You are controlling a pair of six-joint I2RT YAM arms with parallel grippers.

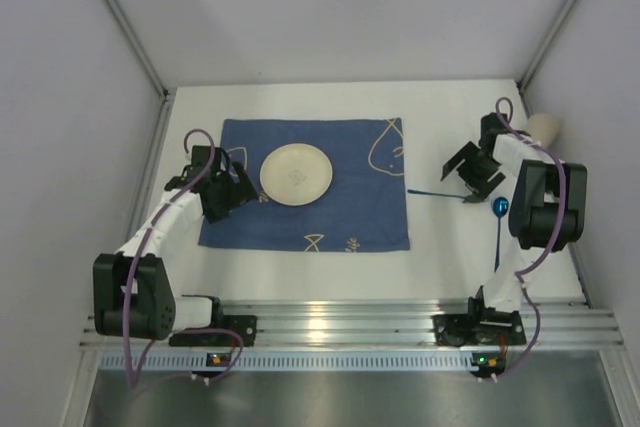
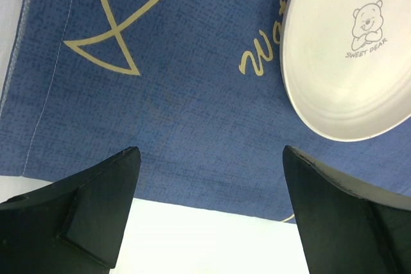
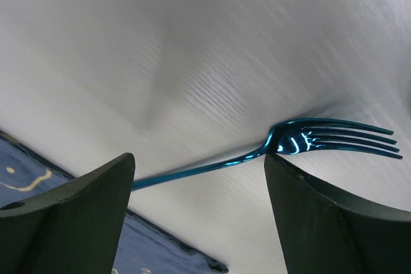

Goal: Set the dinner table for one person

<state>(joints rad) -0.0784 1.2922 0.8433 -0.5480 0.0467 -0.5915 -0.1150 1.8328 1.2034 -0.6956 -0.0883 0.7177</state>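
The white dinner table [image 1: 450,107] bears a dark blue mat [image 1: 340,217] with a cream plate [image 1: 296,174] on its left half. My left gripper [image 1: 234,185] is open and empty over the mat's left edge, just left of the plate. In the left wrist view the gripper [image 2: 210,153] is above the mat [image 2: 160,94], with the plate [image 2: 347,62] at upper right. A blue fork [image 1: 440,193] lies on the table right of the mat. My right gripper [image 1: 466,173] is open above it. In the right wrist view the fork [image 3: 289,142] lies between the open jaws [image 3: 199,160], untouched.
A blue spoon [image 1: 499,222] lies near the right arm. A beige cup [image 1: 545,128] stands at the far right. The ribbed rail [image 1: 350,327] runs along the near edge. Frame posts and walls close in the back and sides. The mat's corner [image 3: 64,222] shows in the right wrist view.
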